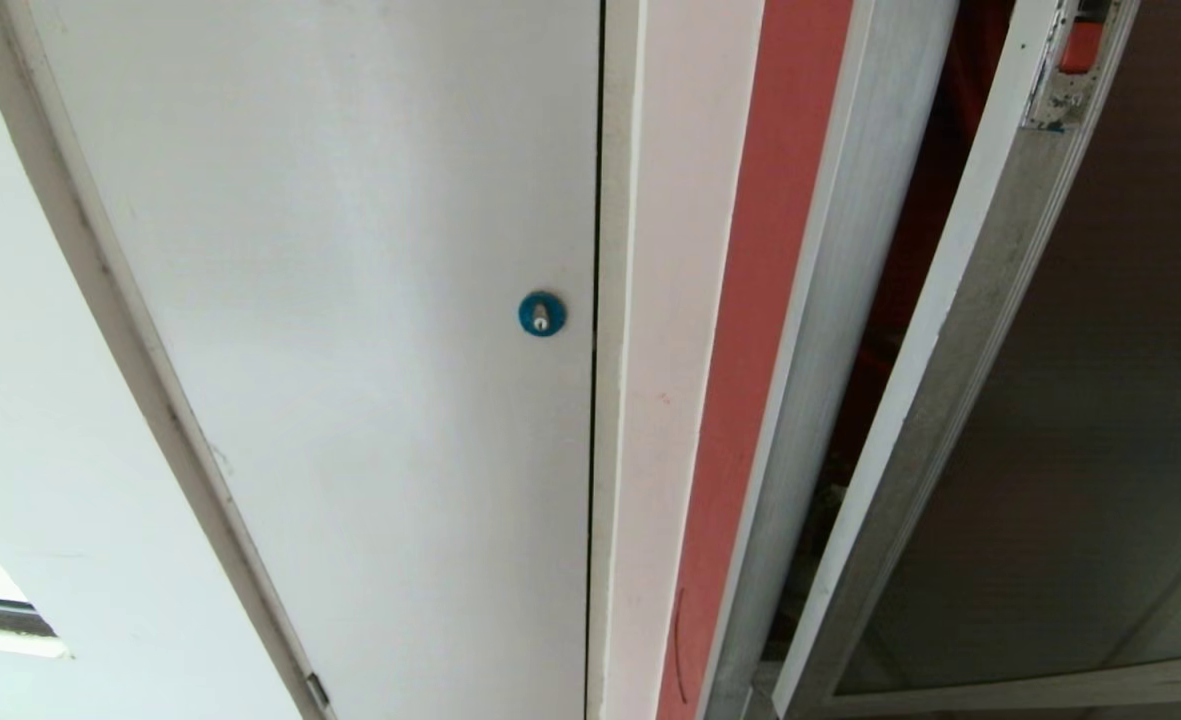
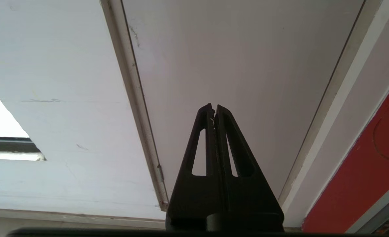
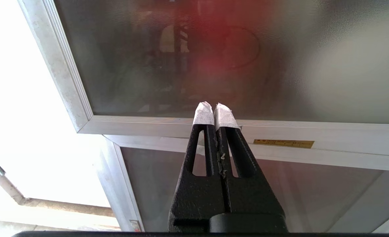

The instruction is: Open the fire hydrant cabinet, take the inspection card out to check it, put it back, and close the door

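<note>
Door (image 3: 168,65) on the fire hydrant cabinet (image 1: 820,330) hangs ajar just ahead of the right gripper (image 3: 215,108), clenched on nothing, its long frame edge running upright, so the right arm's nearer, while the left gripper (image 2: 213,108), clenched too, faces the white panel (image 2: 240,65).

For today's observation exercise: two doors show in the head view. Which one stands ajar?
The dark glass door in the silver frame, on the right: a gap beside it shows the red cabinet interior. The white door with the blue lock sits flush.
</note>
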`<state>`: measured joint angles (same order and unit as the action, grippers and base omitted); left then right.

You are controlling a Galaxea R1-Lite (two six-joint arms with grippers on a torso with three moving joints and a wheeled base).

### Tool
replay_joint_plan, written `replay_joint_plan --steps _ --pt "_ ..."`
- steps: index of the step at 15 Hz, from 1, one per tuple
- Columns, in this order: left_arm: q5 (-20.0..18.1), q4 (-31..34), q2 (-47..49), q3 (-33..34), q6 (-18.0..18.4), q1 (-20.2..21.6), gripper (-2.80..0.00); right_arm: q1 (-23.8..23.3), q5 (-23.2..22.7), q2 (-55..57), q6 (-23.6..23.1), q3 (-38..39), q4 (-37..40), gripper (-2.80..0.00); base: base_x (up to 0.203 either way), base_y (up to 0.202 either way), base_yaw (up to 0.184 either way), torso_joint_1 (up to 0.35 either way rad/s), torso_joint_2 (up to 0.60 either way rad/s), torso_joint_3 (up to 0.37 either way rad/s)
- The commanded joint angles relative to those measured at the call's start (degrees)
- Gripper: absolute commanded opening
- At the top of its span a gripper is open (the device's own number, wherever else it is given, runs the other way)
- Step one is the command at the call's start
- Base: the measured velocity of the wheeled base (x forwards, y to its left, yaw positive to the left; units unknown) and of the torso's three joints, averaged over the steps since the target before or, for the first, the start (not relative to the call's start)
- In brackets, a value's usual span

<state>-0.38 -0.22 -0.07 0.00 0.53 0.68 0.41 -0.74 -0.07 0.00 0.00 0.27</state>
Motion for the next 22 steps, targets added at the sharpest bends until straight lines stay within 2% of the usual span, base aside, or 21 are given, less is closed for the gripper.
replay_joint_plan --steps 1,4,5,8,12,14,16,20,22 --pt "0.5 -0.1 0.0 0.0 1.8 0.0 -2.8 0.0 0.0 0.0 0.0 0.0 0.0 -2.8 0.0 0.0 0.0 0.0 0.0 0.0" --pt "-0.7 0.3 0.2 -5.9 2.1 -0.2 -2.8 0.0 0.0 0.0 0.0 0.0 0.0 -2.8 0.0 0.0 0.0 0.0 0.0 0.0" --pt "-2.9 0.3 1.4 -7.9 2.1 -0.2 -2.8 0.0 0.0 0.0 0.0 0.0 0.0 -2.8 0.0 0.0 0.0 0.0 0.0 0.0" --pt "-12.5 0.1 14.4 -15.0 1.0 -0.4 -2.8 0.0 0.0 0.0 0.0 0.0 0.0 -2.8 0.0 0.0 0.0 0.0 0.0 0.0" --pt "-28.9 -0.5 38.4 -27.6 -4.0 -2.3 -2.8 0.0 0.0 0.0 0.0 0.0 0.0 -2.8 0.0 0.0 0.0 0.0 0.0 0.0" --pt "-35.8 -3.3 50.5 -33.9 -6.6 -6.7 -2.8 0.0 0.0 0.0 0.0 0.0 0.0 -2.8 0.0 0.0 0.0 0.0 0.0 0.0" --pt "-40.0 -9.6 61.2 -38.7 -9.5 -13.4 -2.8 0.0 0.0 0.0 0.0 0.0 0.0 -2.8 0.0 0.0 0.0 0.0 0.0 0.0" --pt "-43.2 -23.1 78.6 -46.4 -12.6 -26.7 -2.8 0.0 0.0 0.0 0.0 0.0 0.0 -2.8 0.0 0.0 0.0 0.0 0.0 0.0" --pt "-43.6 -26.8 84.9 -51.0 -13.0 -30.7 -2.8 0.0 0.0 0.0 0.0 0.0 0.0 -2.8 0.0 0.0 0.0 0.0 0.0 0.0"
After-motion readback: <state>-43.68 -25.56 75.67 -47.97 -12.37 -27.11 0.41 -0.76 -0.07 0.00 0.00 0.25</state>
